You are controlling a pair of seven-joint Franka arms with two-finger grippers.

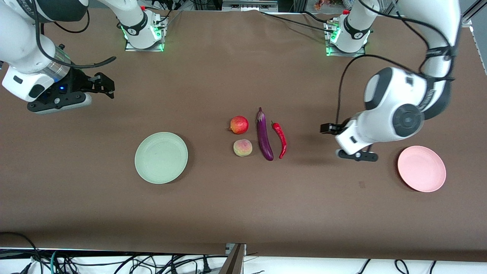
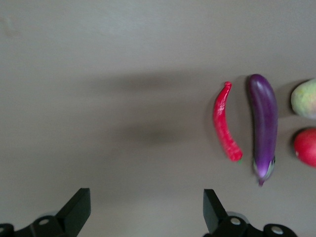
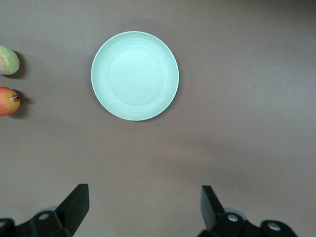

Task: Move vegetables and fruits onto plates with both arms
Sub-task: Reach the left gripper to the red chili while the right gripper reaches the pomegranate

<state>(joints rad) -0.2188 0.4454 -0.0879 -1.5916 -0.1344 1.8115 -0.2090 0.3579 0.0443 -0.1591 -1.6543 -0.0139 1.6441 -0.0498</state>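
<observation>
At the table's middle lie a red apple (image 1: 239, 125), a pale peach (image 1: 242, 147) nearer the camera, a long purple eggplant (image 1: 264, 135) and a red chili (image 1: 280, 139), side by side. The pale green plate (image 1: 161, 157) lies empty toward the right arm's end, the pink plate (image 1: 421, 168) empty toward the left arm's end. My left gripper (image 1: 328, 128) is open and empty over bare cloth between chili and pink plate; its wrist view shows the gripper (image 2: 146, 207), chili (image 2: 226, 123) and eggplant (image 2: 263, 126). My right gripper (image 1: 102, 84) is open and empty; its wrist view shows the gripper (image 3: 143, 205) and green plate (image 3: 135, 75).
A brown cloth (image 1: 243, 213) covers the table. The arms' bases (image 1: 144, 36) (image 1: 344, 40) with green lights stand at the table's edge farthest from the camera. Black cables (image 1: 76, 262) hang below the near edge. The peach (image 3: 7, 60) and apple (image 3: 7, 101) show in the right wrist view.
</observation>
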